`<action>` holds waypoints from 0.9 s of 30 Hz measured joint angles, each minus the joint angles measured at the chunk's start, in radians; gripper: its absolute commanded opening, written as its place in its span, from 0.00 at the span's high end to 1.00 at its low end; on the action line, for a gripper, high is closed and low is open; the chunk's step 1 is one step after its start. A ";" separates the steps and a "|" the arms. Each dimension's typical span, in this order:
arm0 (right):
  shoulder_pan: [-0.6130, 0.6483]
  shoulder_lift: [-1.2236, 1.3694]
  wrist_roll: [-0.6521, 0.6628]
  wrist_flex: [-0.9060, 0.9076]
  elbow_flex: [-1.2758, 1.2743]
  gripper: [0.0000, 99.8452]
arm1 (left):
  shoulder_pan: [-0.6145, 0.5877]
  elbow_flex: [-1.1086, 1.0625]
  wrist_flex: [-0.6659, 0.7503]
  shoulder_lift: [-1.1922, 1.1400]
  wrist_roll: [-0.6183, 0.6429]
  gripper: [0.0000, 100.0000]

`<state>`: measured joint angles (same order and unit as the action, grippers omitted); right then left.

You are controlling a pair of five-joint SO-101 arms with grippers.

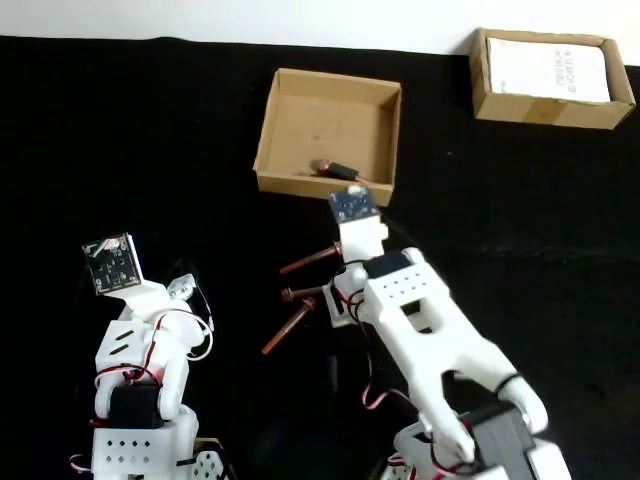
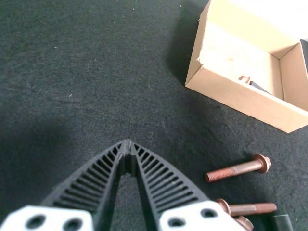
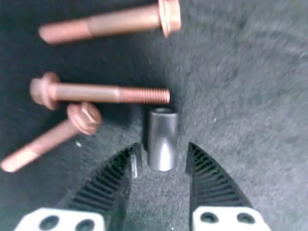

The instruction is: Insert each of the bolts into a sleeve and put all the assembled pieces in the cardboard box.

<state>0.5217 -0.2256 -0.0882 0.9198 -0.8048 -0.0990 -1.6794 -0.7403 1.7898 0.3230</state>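
Three copper bolts (image 3: 110, 21) (image 3: 96, 92) (image 3: 53, 137) lie close together on the black cloth, and in the high view they sit left of the right arm (image 1: 310, 262) (image 1: 300, 293) (image 1: 288, 330). A short grey sleeve (image 3: 162, 130) lies just below the middle bolt's threaded tip. My right gripper (image 3: 162, 148) is open, one finger on each side of the sleeve. My left gripper (image 2: 126, 147) is shut on nothing, over bare cloth to the left of the bolts (image 2: 238, 169). The cardboard box (image 1: 300, 185) holds one assembled piece (image 1: 338, 169).
A second cardboard box (image 1: 545, 110) with a white sheet in it stands at the far right corner. The right arm (image 1: 410, 300) stretches from the near edge toward the open box. Black cloth covers the table.
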 measured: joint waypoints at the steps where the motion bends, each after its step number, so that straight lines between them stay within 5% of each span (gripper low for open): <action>1: 0.000 0.029 0.000 -0.008 0.002 0.87 | 0.000 0.000 0.000 0.000 0.000 0.99; 5: 0.000 0.153 0.000 -0.023 0.049 0.89 | 0.000 0.000 0.000 0.000 0.000 0.99; 7: -0.002 0.215 0.000 -0.021 0.087 0.99 | 0.000 0.000 0.000 0.000 0.000 0.99; 14: -0.021 0.278 0.000 0.006 0.169 0.99 | 0.000 0.000 0.000 0.000 0.000 0.99; 27: -0.018 -0.206 0.002 0.341 0.373 0.99 | 0.000 0.000 0.000 0.000 0.000 0.99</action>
<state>0.5033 -0.4312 -0.0867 1.2605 -0.4319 -0.0990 -1.6794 -0.7403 1.7898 0.3230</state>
